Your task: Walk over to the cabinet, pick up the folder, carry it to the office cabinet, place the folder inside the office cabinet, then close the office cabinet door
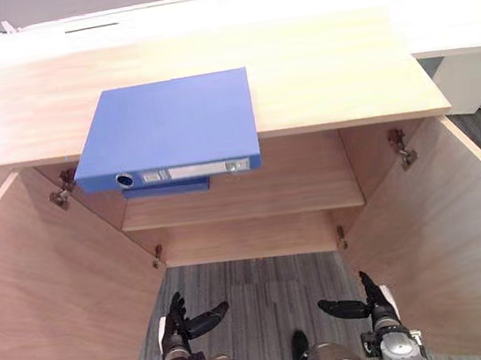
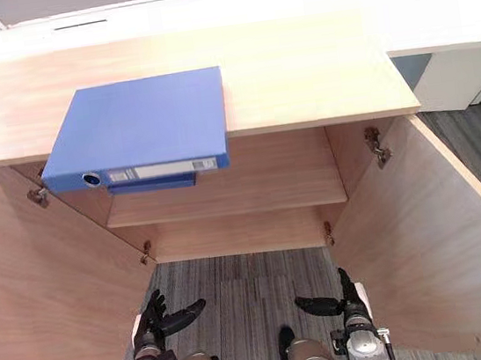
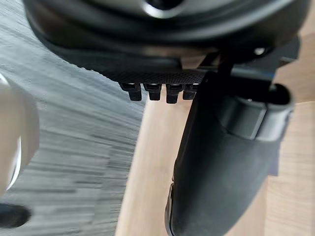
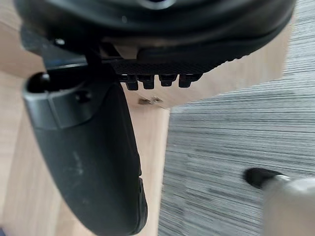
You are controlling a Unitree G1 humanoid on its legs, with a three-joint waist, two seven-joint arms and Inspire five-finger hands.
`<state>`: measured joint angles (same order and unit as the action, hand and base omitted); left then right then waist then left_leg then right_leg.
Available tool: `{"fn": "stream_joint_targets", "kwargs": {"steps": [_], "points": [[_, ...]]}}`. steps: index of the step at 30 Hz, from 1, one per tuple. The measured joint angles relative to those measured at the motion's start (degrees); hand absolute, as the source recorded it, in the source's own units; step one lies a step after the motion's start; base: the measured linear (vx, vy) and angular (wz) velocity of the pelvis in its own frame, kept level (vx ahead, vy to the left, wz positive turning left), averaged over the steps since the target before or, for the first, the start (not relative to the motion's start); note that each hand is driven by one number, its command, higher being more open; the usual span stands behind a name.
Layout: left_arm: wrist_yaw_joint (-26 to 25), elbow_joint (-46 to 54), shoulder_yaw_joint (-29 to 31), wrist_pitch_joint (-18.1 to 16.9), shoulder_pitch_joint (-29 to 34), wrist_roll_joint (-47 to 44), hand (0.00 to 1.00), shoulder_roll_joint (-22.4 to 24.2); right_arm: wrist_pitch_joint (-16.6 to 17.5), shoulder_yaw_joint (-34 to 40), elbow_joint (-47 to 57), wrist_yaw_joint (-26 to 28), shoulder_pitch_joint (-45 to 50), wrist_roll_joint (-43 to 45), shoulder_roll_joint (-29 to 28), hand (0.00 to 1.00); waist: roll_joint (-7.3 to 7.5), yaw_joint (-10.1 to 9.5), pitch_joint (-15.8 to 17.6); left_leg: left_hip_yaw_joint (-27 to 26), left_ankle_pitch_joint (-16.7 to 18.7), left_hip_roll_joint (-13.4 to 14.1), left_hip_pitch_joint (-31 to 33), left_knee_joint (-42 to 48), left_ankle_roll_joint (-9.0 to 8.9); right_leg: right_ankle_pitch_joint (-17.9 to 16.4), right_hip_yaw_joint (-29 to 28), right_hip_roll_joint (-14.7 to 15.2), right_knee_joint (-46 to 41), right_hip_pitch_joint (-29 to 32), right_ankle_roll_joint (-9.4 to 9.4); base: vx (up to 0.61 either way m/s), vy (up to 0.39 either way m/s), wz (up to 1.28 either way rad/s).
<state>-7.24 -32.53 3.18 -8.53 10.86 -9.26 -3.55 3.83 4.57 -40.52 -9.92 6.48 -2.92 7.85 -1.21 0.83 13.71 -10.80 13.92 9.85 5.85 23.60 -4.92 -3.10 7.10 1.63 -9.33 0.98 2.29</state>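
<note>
Lowest in my frame, my left hand (image 1: pixel 181 323) and right hand (image 1: pixel 369 303) hang over the grey carpet (image 1: pixel 254 285). Their fingers are relaxed and spread, thumbs pointing inward, holding nothing. Above them the cabinet (image 1: pixel 256 231) stands with both doors (image 1: pixel 50 285) swung wide. The blue folder (image 1: pixel 167 127) lies flat on its wooden surface (image 1: pixel 332 70), left of centre, with its spine jutting past the front edge. Just under it, a second blue piece (image 1: pixel 166 189) shows at the shelf (image 1: pixel 269 194).

A blue folder (image 1: pixel 171 122) lies flat on the wooden cabinet's (image 1: pixel 342 78) top, spine overhanging the front edge; the 2 doors (image 1: pixel 50 285) stand open.
</note>
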Motion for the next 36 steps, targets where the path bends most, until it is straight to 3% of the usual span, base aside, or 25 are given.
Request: {"fn": "stream_joint_targets", "kwargs": {"steps": [1,2,3,4,5,8,12,20,26,36], "points": [[-0.02,1.06,0.16,0.01,0.01,0.21,1.0,0.0,0.01,0.56,0.01,-0.18,-0.12,0.0,0.07,1.0,-0.09,0.03,-0.05,0.53,-1.69,-0.63,-0.34,-4.29,-0.09,0.06,-0.16,0.15,0.42,-0.31,-0.16,0.28,0.125,-0.21],[-0.23,3.93,0.56,-0.08,0.07,0.5,1.0,-0.02,0.02,1.77,0.05,-0.34,-0.01,0.0,0.28,1.0,-0.84,0.12,-0.36,1.0,-9.77,-1.18,-1.17,-12.02,-0.26,-0.35,-0.45,-0.14,1.13,-1.17,-1.23,0.22,0.148,-0.12],[-0.44,5.07,0.57,-0.11,0.24,1.11,1.0,0.02,0.03,2.0,0.19,-0.46,0.4,0.0,0.64,1.0,-1.67,0.23,-0.71,1.26,-14.96,-1.01,-1.18,-13.57,-0.05,-0.69,-0.43,-0.71,1.43,-1.59,-1.81,0.26,0.203,0.01],[-0.97,6.37,0.65,-0.2,-0.51,2.87,1.0,-0.79,0.02,2.36,0.05,-0.63,0.91,0.02,0.44,1.0,-1.26,0.33,-0.88,1.42,-14.33,-1.71,-2.37,-14.97,1.55,-1.14,-0.33,-0.01,1.62,-2.4,-2.57,0.18,0.171,0.19],[-2.09,9.03,0.77,-0.37,-0.64,4.99,1.0,-1.33,0.4,2.33,0.61,-0.66,2.16,0.0,0.43,1.0,-0.65,0.28,-1.23,1.67,-14.67,-3.16,-3.29,-17.11,1.85,-1.67,-0.23,1.28,1.68,-2.5,-3.5,0.15,0.157,0.23],[-3.67,14.26,1.15,-0.84,-0.08,7.36,1.0,-2.7,0.66,2.25,0.59,-0.7,3.16,0.0,0.38,1.0,-0.69,0.28,-1.25,1.71,-15.34,-5.51,-5.09,-20.06,2.77,-2.2,0.11,3.28,2.63,-3.65,-4.75,0.1,0.12,0.14],[-6.68,23.42,2.56,-1.7,3.51,11.14,1.0,-2.91,1.0,1.86,0.49,-0.67,3.38,-0.03,-0.35,1.0,-0.72,0.22,-1.27,2.58,-15.73,-6.81,-6.96,-22.28,3.35,-2.5,1.15,4.14,3.57,-5.39,-5.32,0.06,0.042,0.13],[-10.68,39.06,2.76,-3.53,10.24,20.02,1.0,-3.1,2.12,1.08,0.34,-1.43,3.16,-1.35,0.1,1.0,-1.4,-0.65,-2.61,4.15,-16.62,-7.13,-8.31,-24.04,3.61,-2.52,2.61,3.9,4.48,-6.9,-5.31,-0.02,-0.009,0.1],[-13.38,49.8,2.75,-4.7,10.89,31.32,1.0,-6.22,2.12,-1.28,-2.87,-1.5,3.15,-3.21,0.91,1.0,-1.66,-1.38,-4.22,5.28,-17.8,-7.02,-8.99,-25.77,3.4,-2.64,3.49,3.43,4.6,-7.43,-5.28,-0.04,-0.017,0.1],[-16.28,55.02,-0.87,-5.26,9.84,38.75,1.0,-10.81,2.12,-2.93,-5.97,-1.52,3.37,-4.18,0.9,1.0,-1.36,-1.12,-6.74,4.91,-18.25,-6.83,-11.02,-27.09,3.19,-2.6,2.93,3.0,4.72,-8.92,-5.25,-0.02,-0.004,-0.02]]}}
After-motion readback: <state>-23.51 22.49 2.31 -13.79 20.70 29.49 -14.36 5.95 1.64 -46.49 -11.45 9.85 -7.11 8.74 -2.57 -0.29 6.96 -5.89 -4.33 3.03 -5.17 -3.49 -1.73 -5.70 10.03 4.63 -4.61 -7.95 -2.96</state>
